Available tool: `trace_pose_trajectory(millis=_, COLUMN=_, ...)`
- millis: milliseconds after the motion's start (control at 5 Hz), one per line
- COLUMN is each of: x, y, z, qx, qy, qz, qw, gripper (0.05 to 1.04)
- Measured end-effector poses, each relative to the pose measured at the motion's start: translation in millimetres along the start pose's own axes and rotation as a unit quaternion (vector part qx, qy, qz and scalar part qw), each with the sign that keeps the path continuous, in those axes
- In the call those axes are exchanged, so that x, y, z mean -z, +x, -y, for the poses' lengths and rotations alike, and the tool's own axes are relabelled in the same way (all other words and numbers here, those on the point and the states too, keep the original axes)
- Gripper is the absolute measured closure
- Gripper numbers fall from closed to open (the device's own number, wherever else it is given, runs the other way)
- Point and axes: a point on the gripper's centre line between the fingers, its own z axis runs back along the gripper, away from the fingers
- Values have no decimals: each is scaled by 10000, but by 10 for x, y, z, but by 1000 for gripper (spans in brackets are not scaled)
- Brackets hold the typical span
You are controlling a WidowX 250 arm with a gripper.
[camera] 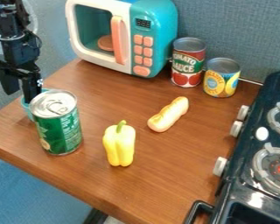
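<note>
"Where have I got the end effector point(19, 87)?"

"Upper left, fingers apart, one right by the teal cup point(26, 110), behind the green can point(60, 131). I can't tell if they touch."

"How do I work there cleanly?"

"I'd straddle the rim, come straight down, squeeze lightly. That can is smooth, round metal; one nudge could tip it."

"And nearby?"

"Glossy, lobed pepper point(119, 144) upright on the wood-grained tabletop point(166, 175)."

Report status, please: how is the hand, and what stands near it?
Hand open, upper left, at teal container. Green can upright in front, partly hiding container. Yellow pepper farther right.
</note>
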Motion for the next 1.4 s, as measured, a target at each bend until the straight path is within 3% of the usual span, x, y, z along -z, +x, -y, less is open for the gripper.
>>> trace_pose_trajectory(millis=400, x=172, y=39, z=-36, qx=-282, qy=62, qz=-35, qw=9996, gripper=133)
trace_pose_trajectory(millis=800, x=244, y=48, z=-14, qx=-379, qy=61, qz=55, qw=9992, gripper=713)
trace_pose_trajectory(millis=1000, x=219, y=27, z=8, qx=-413, qy=77, qz=99, qw=9991, gripper=907)
trace_pose_trajectory(millis=1200, x=122, y=45, z=58, qx=-381, qy=65, qz=222, qw=9990, gripper=971)
trace_pose_trajectory(millis=1400, x=-78, y=14, z=108, qx=-392, qy=-26, qz=317, qw=9987, gripper=975)
